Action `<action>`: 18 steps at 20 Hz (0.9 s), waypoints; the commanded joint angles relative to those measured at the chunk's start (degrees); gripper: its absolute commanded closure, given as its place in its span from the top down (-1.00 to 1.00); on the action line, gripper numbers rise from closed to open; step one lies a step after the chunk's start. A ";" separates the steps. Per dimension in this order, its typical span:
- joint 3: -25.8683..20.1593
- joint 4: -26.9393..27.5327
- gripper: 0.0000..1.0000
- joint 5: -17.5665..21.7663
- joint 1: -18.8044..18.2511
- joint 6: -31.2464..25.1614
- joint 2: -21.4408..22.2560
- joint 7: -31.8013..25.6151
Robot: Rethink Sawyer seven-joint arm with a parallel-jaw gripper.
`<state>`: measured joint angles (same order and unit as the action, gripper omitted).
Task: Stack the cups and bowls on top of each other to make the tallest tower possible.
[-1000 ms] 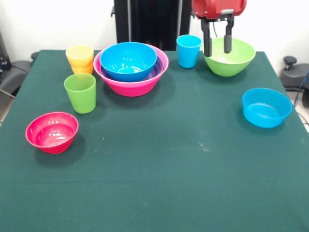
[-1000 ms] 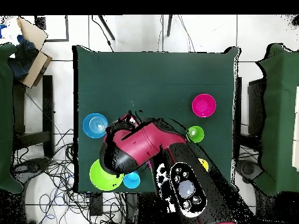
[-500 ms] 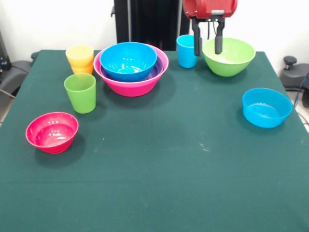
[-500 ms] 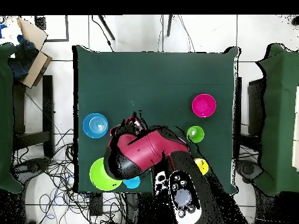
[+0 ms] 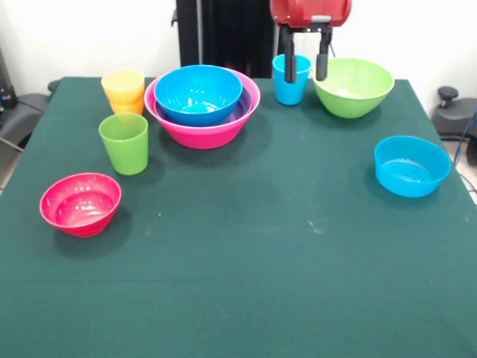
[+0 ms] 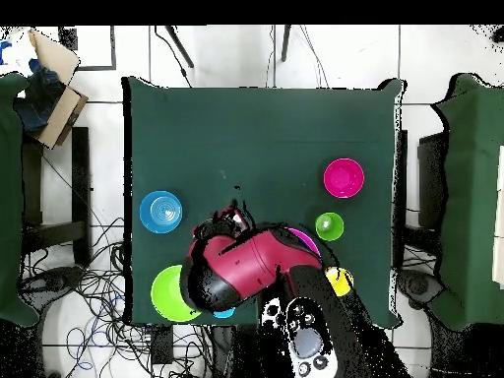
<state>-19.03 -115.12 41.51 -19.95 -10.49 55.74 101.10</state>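
Observation:
My gripper (image 5: pixel 304 78) hangs open and empty at the table's far side, between the blue cup (image 5: pixel 292 88) and the light green bowl (image 5: pixel 355 89). One finger (image 5: pixel 288 67) is in front of the blue cup. The tower is a large pink bowl (image 5: pixel 205 131) holding a purple bowl (image 5: pixel 241 109) and a blue bowl (image 5: pixel 198 93). A yellow cup (image 5: pixel 123 84) sits in an orange cup (image 5: pixel 129 107). A green cup (image 5: pixel 124 143), a red-pink bowl (image 5: pixel 80 203) and a light blue bowl (image 5: pixel 411 165) stand alone. No orange bowl shows.
In the overhead view the arm (image 6: pixel 246 271) covers the tower and most of the blue cup. The light green bowl (image 6: pixel 167 293), light blue bowl (image 6: pixel 160 212), red-pink bowl (image 6: pixel 344 178) and green cup (image 6: pixel 330 227) show around it. The green tablecloth (image 5: pixel 246 283) covers the table.
My gripper has moved left in the front view, from over the light green bowl to beside the blue cup. It stays open. Nothing else has moved.

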 commanded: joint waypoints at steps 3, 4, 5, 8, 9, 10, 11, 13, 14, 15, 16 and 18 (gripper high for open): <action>4.81 -2.72 1.00 1.42 4.44 2.81 -2.56 8.00; 5.46 -2.74 1.00 1.36 5.10 3.00 -2.52 8.23; 5.79 -2.81 1.00 1.27 5.44 3.13 -2.51 8.30; 7.28 -2.75 1.00 0.91 7.26 3.61 -2.70 8.78; 7.59 -2.74 1.00 0.75 7.62 3.76 -2.76 8.76; 7.91 -2.74 1.00 0.55 8.04 3.81 -2.75 8.78; 8.14 -2.75 1.00 0.39 8.30 3.86 -2.74 8.74; 9.01 -3.08 1.00 0.33 9.09 4.31 -2.66 8.85; 9.11 -3.14 1.00 0.30 8.95 4.39 -2.63 8.62; 9.26 -3.18 1.00 0.20 9.04 4.45 -2.62 8.51; 9.34 -3.22 1.00 0.10 8.96 4.48 -2.60 8.26; 9.40 -2.96 1.00 -0.20 9.02 4.38 -2.76 7.97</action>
<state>-10.54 -115.76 41.47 -11.53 -8.51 55.74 101.10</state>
